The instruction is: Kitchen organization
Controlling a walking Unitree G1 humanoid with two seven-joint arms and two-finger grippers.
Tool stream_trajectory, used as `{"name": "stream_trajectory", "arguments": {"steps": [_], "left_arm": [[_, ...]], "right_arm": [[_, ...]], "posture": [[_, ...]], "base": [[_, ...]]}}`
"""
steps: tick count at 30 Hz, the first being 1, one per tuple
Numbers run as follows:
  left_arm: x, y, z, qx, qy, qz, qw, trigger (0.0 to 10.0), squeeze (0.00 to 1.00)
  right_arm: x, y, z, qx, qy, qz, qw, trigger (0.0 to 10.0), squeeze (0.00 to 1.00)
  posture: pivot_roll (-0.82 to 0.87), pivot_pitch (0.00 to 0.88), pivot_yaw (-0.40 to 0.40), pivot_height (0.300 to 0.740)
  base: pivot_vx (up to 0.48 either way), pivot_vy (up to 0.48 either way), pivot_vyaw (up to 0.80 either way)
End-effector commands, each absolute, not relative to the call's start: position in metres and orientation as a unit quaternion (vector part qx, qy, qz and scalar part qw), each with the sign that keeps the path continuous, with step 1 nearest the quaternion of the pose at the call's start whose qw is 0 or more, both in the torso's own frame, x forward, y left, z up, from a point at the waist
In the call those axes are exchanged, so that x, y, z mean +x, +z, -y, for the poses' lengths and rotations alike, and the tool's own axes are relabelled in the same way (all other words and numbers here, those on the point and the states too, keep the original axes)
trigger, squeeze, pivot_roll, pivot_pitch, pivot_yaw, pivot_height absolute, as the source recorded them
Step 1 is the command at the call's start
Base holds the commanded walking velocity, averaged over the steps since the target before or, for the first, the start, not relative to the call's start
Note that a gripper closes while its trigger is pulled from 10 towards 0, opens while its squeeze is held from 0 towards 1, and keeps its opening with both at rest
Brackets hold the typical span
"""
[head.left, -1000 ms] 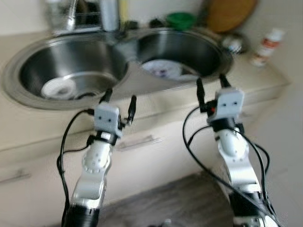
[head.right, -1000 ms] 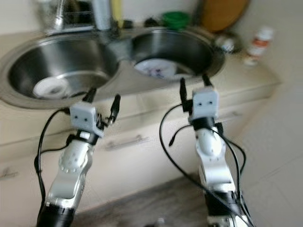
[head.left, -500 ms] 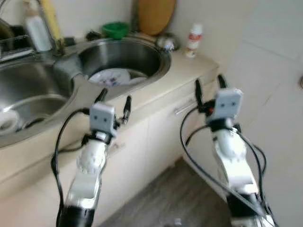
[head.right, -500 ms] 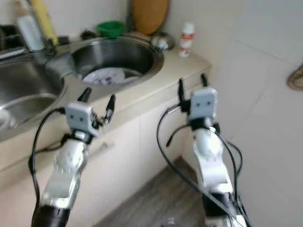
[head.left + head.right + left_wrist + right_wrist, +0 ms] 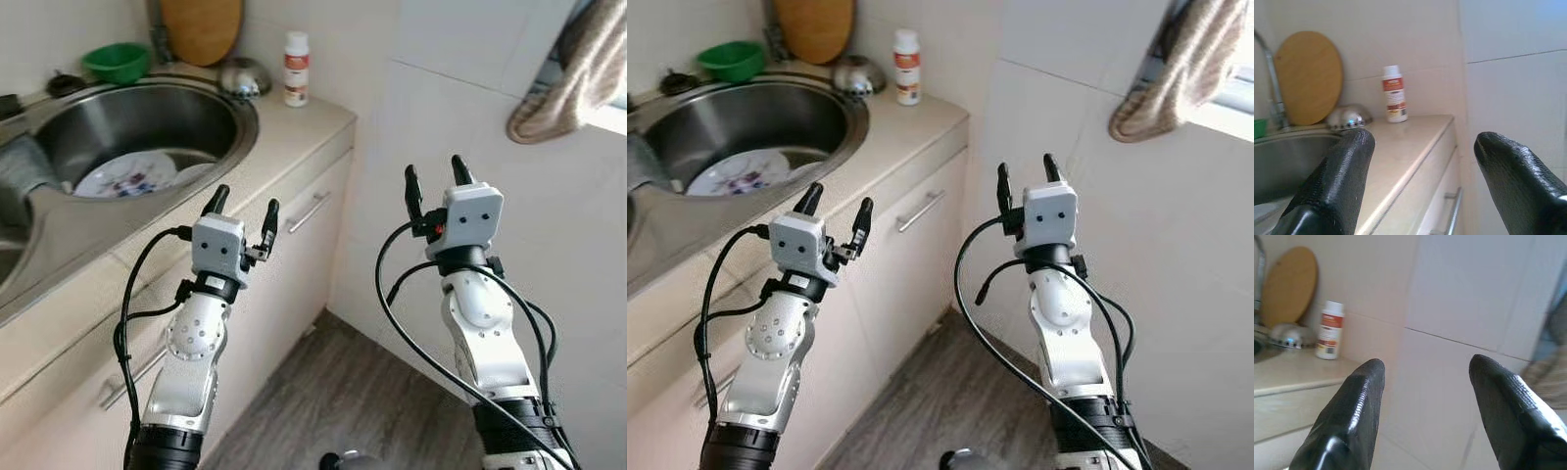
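Left gripper and right gripper raised, jaws apart, empty. Plate lies in sink at 10 o'clock; likely fragile, slippery: grasp rim.

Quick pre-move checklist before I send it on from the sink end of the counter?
1. Left gripper empty, fingers apart: ok.
2. Right gripper empty, fingers apart: ok.
3. Both arms raised off the counter edge, touching nothing: ok.
4. Plate lying in the sink, not put away: not ok.
5. White bottle upright by the wall: ok.
6. Floor path past the cabinet: cannot tell; little of it is in view.
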State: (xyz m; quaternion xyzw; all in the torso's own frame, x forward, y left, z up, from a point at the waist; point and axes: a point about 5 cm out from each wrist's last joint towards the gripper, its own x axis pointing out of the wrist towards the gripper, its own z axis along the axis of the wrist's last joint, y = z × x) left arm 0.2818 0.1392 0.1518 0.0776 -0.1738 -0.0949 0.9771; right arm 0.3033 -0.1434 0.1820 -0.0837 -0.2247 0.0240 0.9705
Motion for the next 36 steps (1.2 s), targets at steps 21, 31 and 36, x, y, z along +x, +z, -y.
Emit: {"name": "stream_trajectory", "arguments": {"steps": [21, 31, 36], "left_arm": [[0.2798, 0.1513, -0.1370, 0.074, -0.101, 0.181, 0.975, 10.0, 0.00], [0.2817, 0.1503, -0.1367, 0.083, -0.103, 0.173, 0.976, 10.0, 0.00], [0.2819, 0.1502, -0.1368, 0.082, -0.103, 0.172, 0.976, 10.0, 0.00]], "right_arm": [[0.3020, 0.1842, 0.1451, -0.083, 0.013, 0.232, 0.969, 10.0, 0.00], [0.3039, 0.1831, 0.1475, -0.093, 0.001, 0.224, 0.970, 10.0, 0.00], [0.3043, 0.1830, 0.1462, -0.099, 0.000, 0.220, 0.970, 10.0, 0.00]], "posture": [[-0.04, 0.000, -0.012, 0.740], [-0.04, 0.000, -0.011, 0.740], [-0.04, 0.000, -0.011, 0.740]], "base": [[0.000, -0.122, -0.80], [0.000, -0.327, -0.72], [0.000, -0.480, 0.00]]}}
